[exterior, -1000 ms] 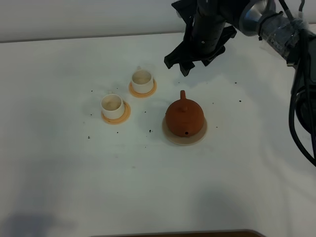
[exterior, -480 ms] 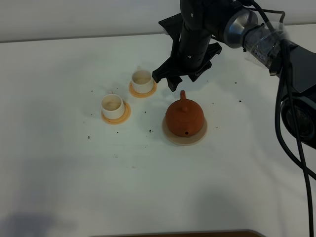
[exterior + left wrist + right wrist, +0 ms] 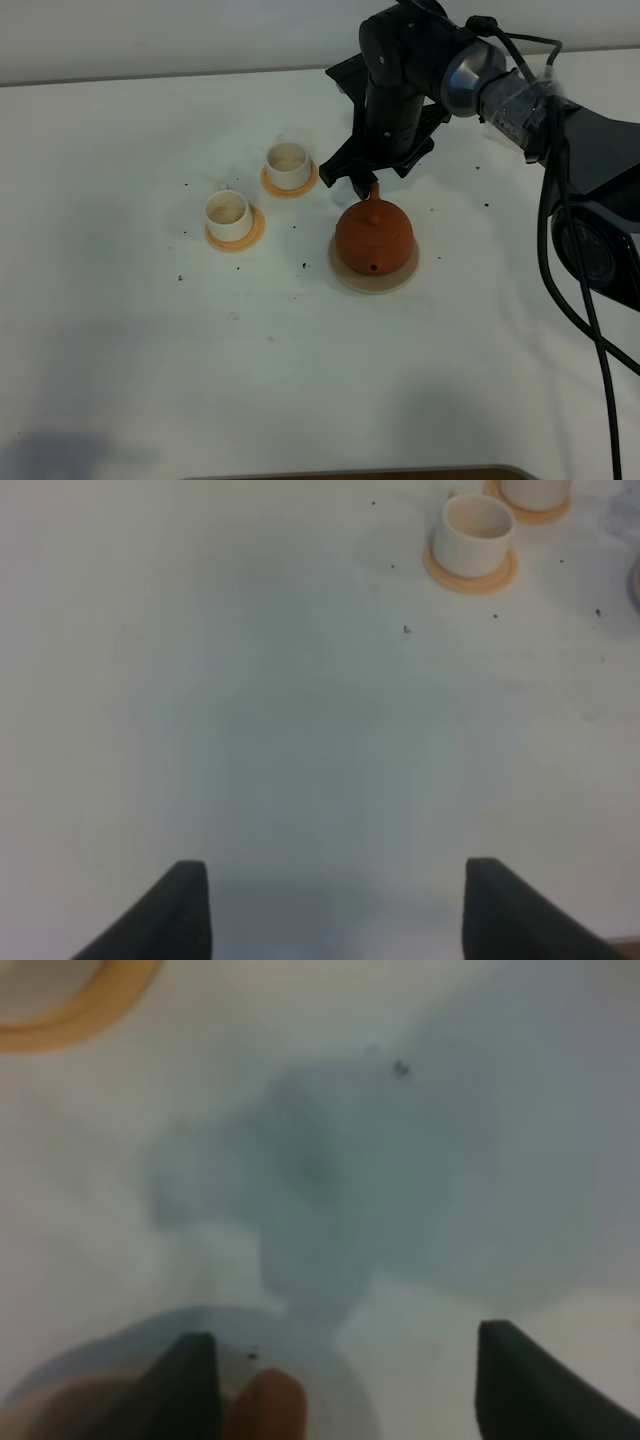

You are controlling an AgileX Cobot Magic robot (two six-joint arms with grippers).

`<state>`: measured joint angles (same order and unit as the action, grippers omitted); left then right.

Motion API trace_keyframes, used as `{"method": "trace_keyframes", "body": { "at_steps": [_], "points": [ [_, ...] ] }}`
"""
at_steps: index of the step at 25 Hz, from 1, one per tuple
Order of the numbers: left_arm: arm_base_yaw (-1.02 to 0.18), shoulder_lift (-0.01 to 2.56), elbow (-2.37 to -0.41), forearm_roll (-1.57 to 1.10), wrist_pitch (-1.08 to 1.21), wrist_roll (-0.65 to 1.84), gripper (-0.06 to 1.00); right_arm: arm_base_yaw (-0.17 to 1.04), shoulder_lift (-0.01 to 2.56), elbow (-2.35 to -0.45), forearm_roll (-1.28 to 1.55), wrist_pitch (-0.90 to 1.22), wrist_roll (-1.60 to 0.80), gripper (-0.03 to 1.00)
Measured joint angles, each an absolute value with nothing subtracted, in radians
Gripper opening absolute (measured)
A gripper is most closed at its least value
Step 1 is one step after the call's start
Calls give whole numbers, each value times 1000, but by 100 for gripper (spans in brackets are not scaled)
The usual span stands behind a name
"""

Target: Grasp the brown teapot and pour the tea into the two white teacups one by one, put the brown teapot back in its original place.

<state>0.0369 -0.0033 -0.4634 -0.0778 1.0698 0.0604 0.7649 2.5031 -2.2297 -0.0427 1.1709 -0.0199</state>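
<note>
So the right end effector (image 3: 348, 184) hangs wide open right over the loop handle of the brown teapot (image 3: 374, 235), gripping nothing, the pot sits on its beige saucer (image 3: 346, 273) on the worktop (image 3: 150, 350) near the two white teacups (image 3: 227, 214), and the left end effector (image 3: 335, 910) is spread open too.

No readable text, label, brand, number or sign appears anywhere.
</note>
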Motion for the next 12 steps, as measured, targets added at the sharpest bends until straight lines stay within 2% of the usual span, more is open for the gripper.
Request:
{"method": "trace_keyframes", "body": {
  "at_steps": [12],
  "points": [
    [37, -3, -463, -78, 1070, 60, 57, 765, 2503, -2230, -131, 1207, 16, 57]
  ]
}}
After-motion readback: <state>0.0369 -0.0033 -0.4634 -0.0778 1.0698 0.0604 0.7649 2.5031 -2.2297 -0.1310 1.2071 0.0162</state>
